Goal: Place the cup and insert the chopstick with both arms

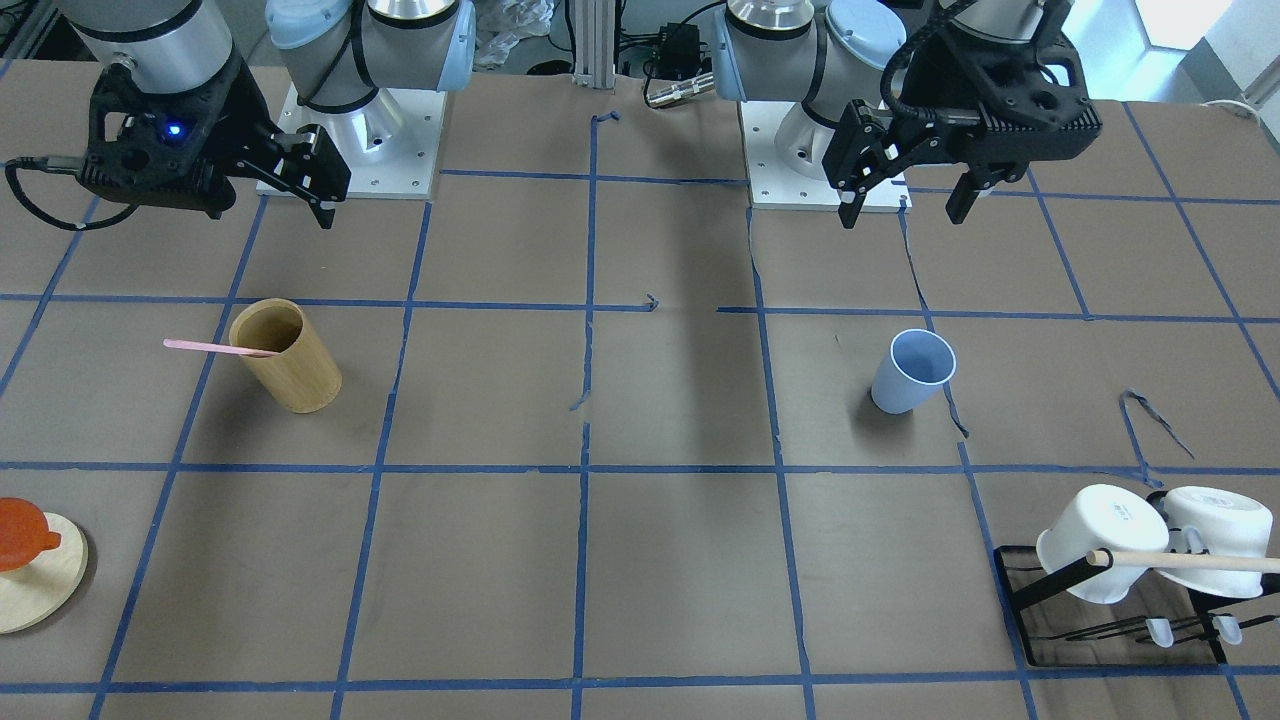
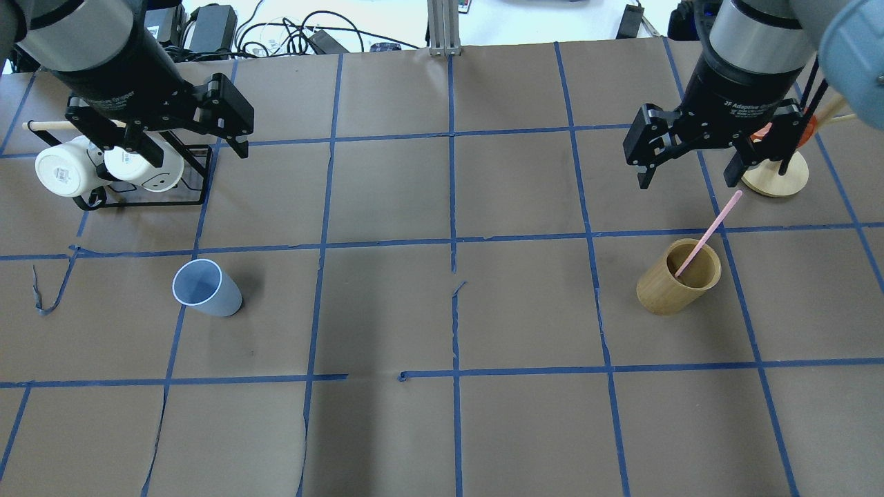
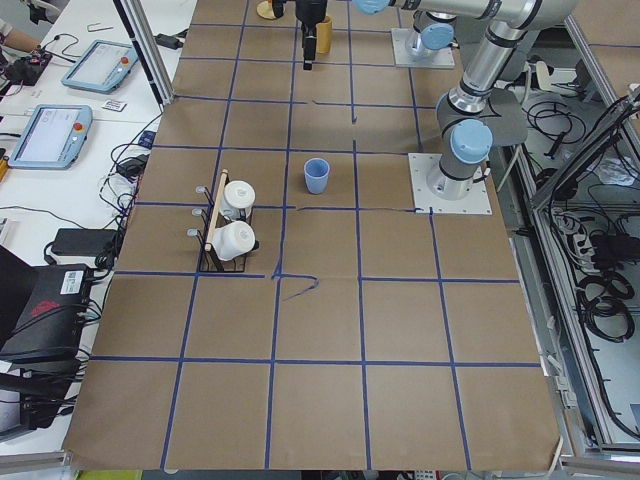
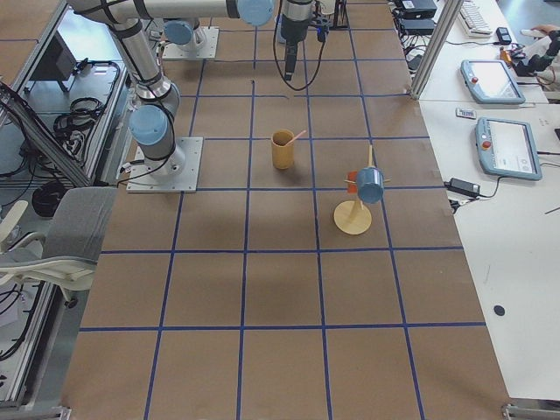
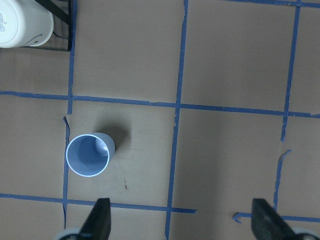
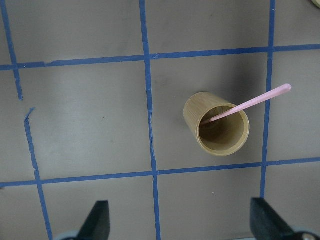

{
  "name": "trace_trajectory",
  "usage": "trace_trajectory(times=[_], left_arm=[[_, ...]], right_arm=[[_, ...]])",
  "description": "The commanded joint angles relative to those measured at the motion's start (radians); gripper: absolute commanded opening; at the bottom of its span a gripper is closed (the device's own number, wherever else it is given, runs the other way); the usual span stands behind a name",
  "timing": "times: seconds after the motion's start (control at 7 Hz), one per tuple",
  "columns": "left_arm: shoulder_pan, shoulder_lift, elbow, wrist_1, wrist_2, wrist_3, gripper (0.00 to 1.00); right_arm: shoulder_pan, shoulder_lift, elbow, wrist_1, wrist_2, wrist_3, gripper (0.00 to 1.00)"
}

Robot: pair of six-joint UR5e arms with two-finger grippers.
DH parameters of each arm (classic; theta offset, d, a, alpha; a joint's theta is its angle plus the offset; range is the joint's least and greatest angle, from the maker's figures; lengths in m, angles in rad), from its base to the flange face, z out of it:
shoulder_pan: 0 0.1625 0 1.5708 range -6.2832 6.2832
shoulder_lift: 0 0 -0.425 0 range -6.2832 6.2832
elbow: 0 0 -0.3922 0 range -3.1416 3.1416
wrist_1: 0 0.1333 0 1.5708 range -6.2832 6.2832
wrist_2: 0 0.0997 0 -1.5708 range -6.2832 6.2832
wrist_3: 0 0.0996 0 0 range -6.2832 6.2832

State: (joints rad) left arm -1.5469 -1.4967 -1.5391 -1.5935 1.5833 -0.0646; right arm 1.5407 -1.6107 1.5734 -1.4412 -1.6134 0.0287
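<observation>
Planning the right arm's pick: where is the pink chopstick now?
Overhead view, right side: the chopstick leans in the tan wooden cylinder, its tip sticking out toward the open right gripper.

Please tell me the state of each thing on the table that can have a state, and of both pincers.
cup: upright, empty, standing free.
chopstick: leaning inside the wooden holder, upper end out over its rim.
wooden holder: upright.
white mugs: tipped sideways on the rack.
left pincer: open, holding nothing.
right pincer: open, holding nothing.
</observation>
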Motion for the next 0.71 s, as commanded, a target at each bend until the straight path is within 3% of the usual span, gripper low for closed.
trace_trajectory(times=[0.0,0.57], left_arm=[[0.001,0.0,0.0,0.0,0.0,0.0,1.0],[0.007,0.0,-0.001,0.0,-0.003,0.0,1.0]], right_arm=[[0.001,0.0,0.0,-0.001,-0.003,0.002,1.0],[-0.001,0.002,0.0,0.007,-0.006,0.004,1.0]])
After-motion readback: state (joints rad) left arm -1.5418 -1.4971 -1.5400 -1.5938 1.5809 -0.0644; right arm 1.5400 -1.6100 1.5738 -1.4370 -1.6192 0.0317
